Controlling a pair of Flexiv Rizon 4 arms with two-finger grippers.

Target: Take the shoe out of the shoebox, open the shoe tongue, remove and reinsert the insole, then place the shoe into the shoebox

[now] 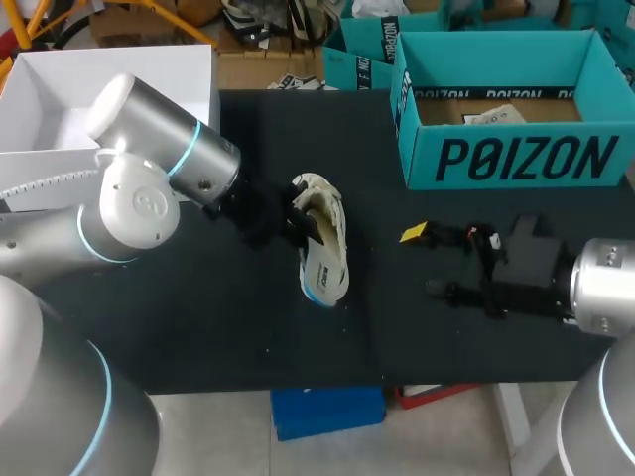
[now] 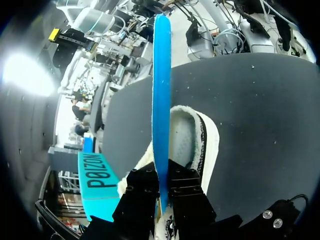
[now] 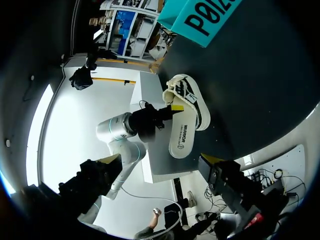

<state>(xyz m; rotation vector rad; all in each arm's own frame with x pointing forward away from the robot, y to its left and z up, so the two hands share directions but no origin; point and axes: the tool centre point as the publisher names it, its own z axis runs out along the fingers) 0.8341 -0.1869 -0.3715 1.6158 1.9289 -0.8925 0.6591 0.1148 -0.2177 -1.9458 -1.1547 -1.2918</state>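
A white shoe (image 1: 324, 253) with dark trim stands upright in the middle of the black table (image 1: 198, 317). My left gripper (image 1: 301, 220) is at the shoe's opening, shut on a blue insole (image 2: 161, 90). In the left wrist view the insole runs edge-on from between the fingers, out over the shoe's (image 2: 197, 142) fleecy opening. My right gripper (image 1: 425, 261) stands open to the right of the shoe, apart from it, with nothing between its fingers. The teal shoebox (image 1: 516, 157) stands open at the back right. In the right wrist view the shoe (image 3: 184, 120) lies ahead of that gripper.
A white open box (image 1: 60, 99) sits at the back left, behind my left arm. A second teal box (image 1: 362, 50) stands behind the table's far edge. The table's near edge runs close below the shoe and my right gripper.
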